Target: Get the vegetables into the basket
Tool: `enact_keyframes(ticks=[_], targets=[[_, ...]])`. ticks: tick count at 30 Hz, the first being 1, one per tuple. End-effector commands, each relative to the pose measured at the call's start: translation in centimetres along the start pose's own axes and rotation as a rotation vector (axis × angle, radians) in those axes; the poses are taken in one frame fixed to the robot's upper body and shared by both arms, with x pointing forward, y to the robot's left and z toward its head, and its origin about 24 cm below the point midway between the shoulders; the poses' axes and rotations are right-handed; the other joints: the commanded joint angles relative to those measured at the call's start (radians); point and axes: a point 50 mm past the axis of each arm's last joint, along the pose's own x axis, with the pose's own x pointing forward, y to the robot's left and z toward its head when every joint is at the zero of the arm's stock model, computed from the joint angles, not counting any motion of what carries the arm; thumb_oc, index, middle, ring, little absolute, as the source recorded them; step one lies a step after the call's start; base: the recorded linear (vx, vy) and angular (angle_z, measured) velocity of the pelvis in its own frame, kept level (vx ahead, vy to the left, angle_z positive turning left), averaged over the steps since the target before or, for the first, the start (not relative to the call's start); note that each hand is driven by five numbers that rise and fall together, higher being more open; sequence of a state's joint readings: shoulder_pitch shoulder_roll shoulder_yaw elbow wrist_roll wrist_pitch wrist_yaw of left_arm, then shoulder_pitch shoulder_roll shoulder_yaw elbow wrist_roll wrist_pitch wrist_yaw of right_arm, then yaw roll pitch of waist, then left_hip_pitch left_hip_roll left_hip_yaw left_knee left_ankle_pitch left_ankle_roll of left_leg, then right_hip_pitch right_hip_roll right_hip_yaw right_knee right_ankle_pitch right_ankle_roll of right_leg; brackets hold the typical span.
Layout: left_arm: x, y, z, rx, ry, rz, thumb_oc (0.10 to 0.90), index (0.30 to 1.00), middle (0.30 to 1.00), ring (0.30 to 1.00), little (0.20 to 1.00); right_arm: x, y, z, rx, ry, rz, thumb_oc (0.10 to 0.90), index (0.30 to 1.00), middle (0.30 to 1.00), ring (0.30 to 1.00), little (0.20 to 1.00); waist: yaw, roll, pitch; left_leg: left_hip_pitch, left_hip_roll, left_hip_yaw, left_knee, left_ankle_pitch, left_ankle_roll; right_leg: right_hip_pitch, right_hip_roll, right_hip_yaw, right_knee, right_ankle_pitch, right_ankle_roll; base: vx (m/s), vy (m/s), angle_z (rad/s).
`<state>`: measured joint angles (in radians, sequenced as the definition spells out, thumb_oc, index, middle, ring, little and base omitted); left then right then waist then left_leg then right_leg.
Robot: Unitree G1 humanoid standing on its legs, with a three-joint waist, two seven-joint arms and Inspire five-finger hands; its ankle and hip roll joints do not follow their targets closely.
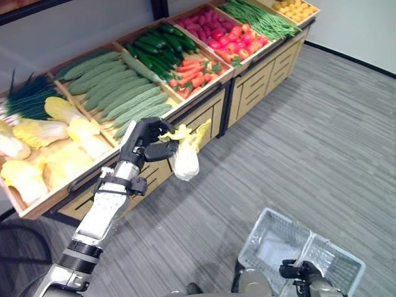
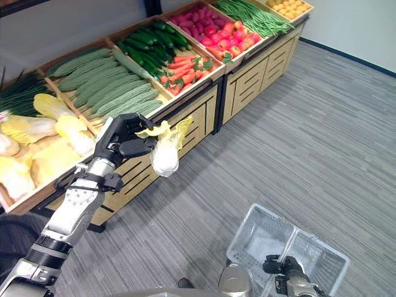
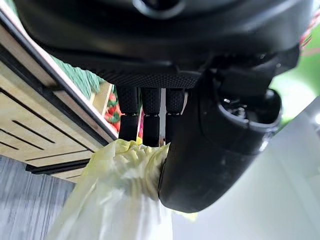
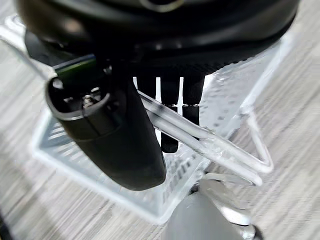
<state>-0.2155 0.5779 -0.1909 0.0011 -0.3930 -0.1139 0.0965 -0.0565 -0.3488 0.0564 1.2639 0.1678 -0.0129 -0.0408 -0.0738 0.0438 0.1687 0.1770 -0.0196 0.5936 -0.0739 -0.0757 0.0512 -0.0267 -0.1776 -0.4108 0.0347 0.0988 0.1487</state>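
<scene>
I have the left hand (image 1: 145, 137) raised in front of the wooden produce stand (image 1: 204, 114), its fingers and thumb clamped on the leafy yellow top of a napa cabbage (image 1: 184, 158). The cabbage hangs white end down in the air, just off the stand's front edge and over the grey floor (image 1: 309, 142) — touching nothing but the hand. In the left wrist view the thumb (image 3: 200, 155) presses into the pale leaves opposite the fingers.

Low on my right, the right hand (image 1: 297, 270) is curled round the clear handle (image 4: 210, 142) of the plastic basket (image 1: 272, 238); the right wrist view shows the handle bar running between thumb and fingers. The basket sits well apart from the cabbage, and as far as I can make out it holds no vegetables — its mesh floor is hard to read.

On the stand behind, the bins hold more napa cabbages (image 1: 59, 130), ridged green gourds (image 1: 117, 86), cucumbers (image 1: 158, 43), carrots (image 1: 195, 71) and green beans (image 1: 260, 18).
</scene>
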Motion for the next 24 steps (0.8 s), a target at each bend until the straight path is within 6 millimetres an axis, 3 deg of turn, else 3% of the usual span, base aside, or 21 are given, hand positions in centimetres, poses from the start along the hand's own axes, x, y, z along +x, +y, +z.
enact_keyframes(ticks=[1, 8, 11, 12, 13, 14, 15, 17, 18, 20, 21, 24], targets=[[1.8, 1.0, 6.7, 0.005, -0.335, 0.041, 0.400, 0.300, 0.300, 0.300, 0.300, -0.3, 0.4, -1.9, -0.099, 0.041, 0.024, 0.400, 0.300, 0.300, 0.300, 0.300, 0.010, -0.002, -0.091, -0.003, -0.019, -0.097, 0.017, -0.082, 0.011, -0.026, 0.008, 0.090, 0.006, 0.003, 0.032, 0.07, -0.059, -0.12], [1.6, 1.1, 5.8, -0.014, -0.295, 0.062, 0.400, 0.300, 0.300, 0.300, 0.300, -0.4, -0.1, -2.8, -0.081, 0.069, 0.007, 0.400, 0.300, 0.300, 0.300, 0.300, 0.001, -0.018, -0.103, 0.024, 0.013, -0.101, 0.036, -0.095, -0.013, 0.019, 0.042, 0.096, -0.008, -0.060, 0.005, 0.13, -0.156, -0.12], [1.7, 1.0, 5.7, -0.020, -0.288, 0.063, 0.400, 0.300, 0.300, 0.300, 0.300, -0.5, -0.4, -3.0, -0.065, 0.072, -0.005, 0.400, 0.300, 0.300, 0.300, 0.300, -0.007, -0.024, -0.101, 0.031, 0.045, -0.110, 0.049, -0.089, -0.040, 0.022, 0.060, 0.104, 0.026, -0.105, -0.016, 0.17, -0.297, 0.29], [1.9, 0.7, 5.5, -0.049, -0.284, 0.053, 0.400, 0.300, 0.300, 0.300, 0.300, -0.3, -1.0, -2.0, -0.106, 0.037, -0.013, 0.400, 0.300, 0.300, 0.300, 0.300, 0.036, -0.058, -0.051, -0.150, 0.142, -0.249, 0.494, 0.010, -0.137, 0.080, 0.116, 0.142, -0.017, -0.145, -0.093, 0.26, -0.572, 0.44], [1.9, 0.7, 5.5, -0.049, -0.285, 0.053, 0.400, 0.300, 0.300, 0.300, 0.300, -0.3, -1.0, -1.9, -0.106, 0.036, -0.014, 0.400, 0.300, 0.300, 0.300, 0.300, 0.033, -0.058, -0.051, -0.156, 0.145, -0.253, 0.502, 0.009, -0.139, 0.079, 0.118, 0.139, -0.019, -0.145, -0.095, 0.18, -0.303, 0.02], [1.8, 1.0, 5.6, -0.038, -0.293, 0.077, 0.400, 0.300, 0.300, 0.300, 0.300, -0.3, -1.5, -1.7, -0.125, 0.035, -0.024, 0.400, 0.300, 0.300, 0.300, 0.300, 0.045, -0.076, -0.052, -0.171, 0.075, -0.381, 0.319, -0.037, -0.093, 0.068, 0.092, 0.178, -0.072, -0.110, -0.074, 0.00, 0.144, -0.31], [1.8, 1.0, 5.6, -0.038, -0.293, 0.077, 0.400, 0.300, 0.300, 0.300, 0.300, -0.3, -1.5, -1.7, -0.125, 0.034, -0.024, 0.400, 0.300, 0.300, 0.300, 0.300, 0.046, -0.078, -0.053, -0.170, 0.072, -0.379, 0.314, -0.033, -0.091, 0.068, 0.090, 0.179, -0.075, -0.108, -0.073, 0.01, 0.216, -0.39], [1.4, 1.5, 5.2, 0.009, -0.281, 0.100, 0.400, 0.300, 0.300, 0.300, 0.300, -0.3, -2.0, -1.7, -0.116, 0.038, -0.039, 0.400, 0.300, 0.300, 0.300, 0.300, 0.049, -0.071, -0.054, -0.166, 0.055, -0.442, 0.219, -0.055, -0.077, 0.048, 0.078, 0.206, -0.053, -0.096, -0.062, 0.05, 0.166, -0.35], [1.2, 1.9, 5.3, 0.026, -0.280, 0.103, 0.400, 0.300, 0.300, 0.300, 0.300, -0.3, -1.9, -1.3, -0.101, 0.020, -0.038, 0.400, 0.300, 0.300, 0.300, 0.300, 0.055, -0.066, -0.051, -0.169, 0.040, -0.473, 0.267, -0.068, -0.073, 0.037, 0.080, 0.241, -0.037, -0.098, -0.061, 0.08, 0.250, -0.81], [1.1, 1.7, 5.7, 0.023, -0.298, 0.089, 0.400, 0.300, 0.300, 0.300, 0.300, -0.2, -1.7, -1.0, -0.075, 0.006, -0.037, 0.400, 0.300, 0.300, 0.300, 0.300, 0.043, -0.058, -0.056, -0.164, 0.044, -0.442, 0.256, -0.095, -0.056, 0.031, 0.072, 0.259, -0.033, -0.094, -0.054, 0.03, 0.327, -1.11], [1.0, 1.6, 6.1, 0.035, -0.315, 0.077, 0.400, 0.300, 0.300, 0.300, 0.300, -0.1, -1.3, -0.4, -0.028, -0.020, -0.034, 0.400, 0.300, 0.300, 0.300, 0.300, 0.035, -0.032, -0.047, -0.138, 0.018, -0.398, 0.206, -0.098, -0.029, 0.002, 0.051, 0.292, -0.027, -0.047, -0.027, -0.01, 0.357, -0.81], [0.9, 1.8, 6.1, 0.062, -0.314, 0.075, 0.400, 0.300, 0.300, 0.300, 0.300, -0.1, -0.9, 0.0, -0.026, -0.030, -0.025, 0.400, 0.300, 0.300, 0.300, 0.300, 0.039, -0.024, -0.040, -0.126, 0.000, -0.357, 0.196, -0.107, -0.012, -0.017, 0.037, 0.322, -0.028, -0.007, -0.009, -0.03, 0.334, -0.60]])
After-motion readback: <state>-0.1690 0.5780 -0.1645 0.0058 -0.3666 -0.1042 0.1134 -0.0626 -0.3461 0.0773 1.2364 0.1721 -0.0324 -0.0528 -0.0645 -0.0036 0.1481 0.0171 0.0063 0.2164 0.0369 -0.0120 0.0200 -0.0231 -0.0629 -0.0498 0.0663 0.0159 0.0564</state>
